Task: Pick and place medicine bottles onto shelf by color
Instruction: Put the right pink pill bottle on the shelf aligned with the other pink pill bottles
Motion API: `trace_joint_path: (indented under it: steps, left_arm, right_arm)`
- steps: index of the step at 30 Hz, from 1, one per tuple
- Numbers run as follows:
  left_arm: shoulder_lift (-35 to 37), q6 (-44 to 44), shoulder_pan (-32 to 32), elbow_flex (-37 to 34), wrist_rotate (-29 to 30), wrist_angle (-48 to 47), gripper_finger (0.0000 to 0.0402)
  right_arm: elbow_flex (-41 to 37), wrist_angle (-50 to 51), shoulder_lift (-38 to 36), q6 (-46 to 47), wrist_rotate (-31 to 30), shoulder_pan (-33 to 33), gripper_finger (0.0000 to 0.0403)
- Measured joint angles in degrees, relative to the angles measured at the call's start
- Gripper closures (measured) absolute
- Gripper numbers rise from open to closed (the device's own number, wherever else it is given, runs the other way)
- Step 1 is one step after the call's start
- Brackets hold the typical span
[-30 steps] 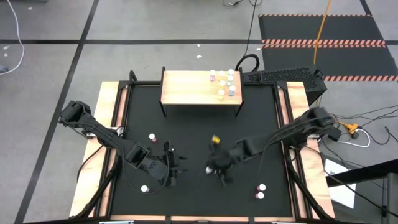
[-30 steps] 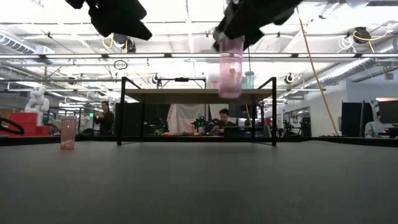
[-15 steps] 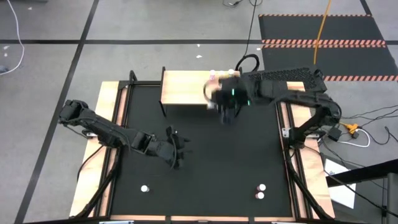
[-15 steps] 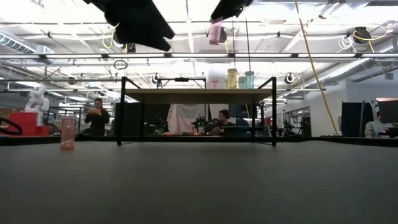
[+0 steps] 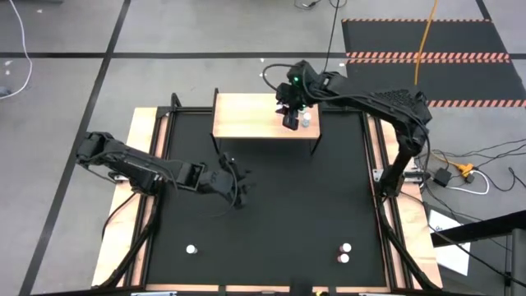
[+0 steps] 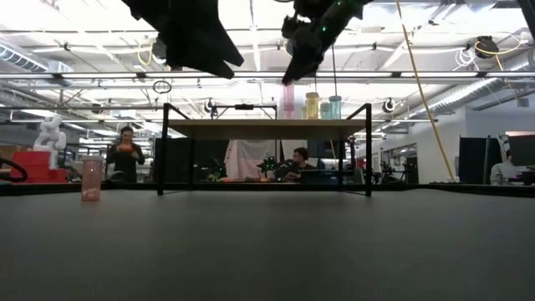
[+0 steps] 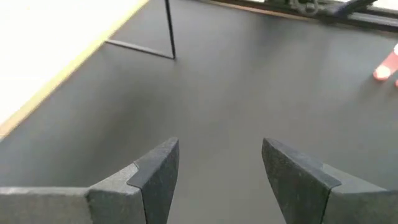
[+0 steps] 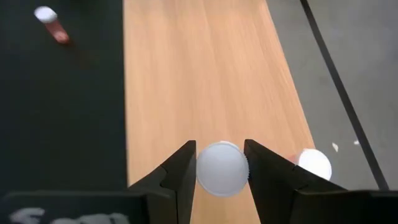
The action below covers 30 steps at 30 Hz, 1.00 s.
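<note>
Hovering over the far right end of the shelf (image 5: 265, 116), the right claw (image 5: 291, 114) is seen pinching a medicine bottle by its white cap (image 8: 222, 168), both fingers pressed against the cap's sides. The body colour of this held bottle cannot be told from above; in the low view a pink bottle (image 6: 288, 101) hangs just below that claw, level with the yellow bottle (image 6: 312, 104) and the teal bottle (image 6: 334, 106) standing on the shelf. The task is judged to be partly done: a small cluster is already on the shelf beside the right claw, and one more is about to be set down. Still left on the black mat (image 5: 271, 214) are two bottles (image 5: 344, 252) well behind the right claw, and a single pink bottle (image 5: 191, 248) behind the left claw (image 5: 239, 184). The left claw hangs spread and empty above the mat, near the shelf's left legs. Only the right wrist view shows the grip itself, plus another white cap (image 8: 314, 163) just beside the claw.
</note>
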<state>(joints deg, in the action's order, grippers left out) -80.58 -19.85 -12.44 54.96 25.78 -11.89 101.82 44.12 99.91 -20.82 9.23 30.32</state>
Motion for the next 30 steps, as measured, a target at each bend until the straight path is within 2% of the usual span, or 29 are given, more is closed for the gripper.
trace_joint_path:
  steps: [10,30]
  left_arm:
    - [0.13,-0.14,2.07,0.00,0.02,0.04,0.0172]
    - [0.13,0.04,2.24,0.00,-0.26,-0.34,0.0172]
  right_arm:
    - [0.00,-1.56,3.07,-1.33,2.00,2.73,0.0282]
    - [-3.43,-2.75,3.16,1.54,4.56,3.96,0.0282]
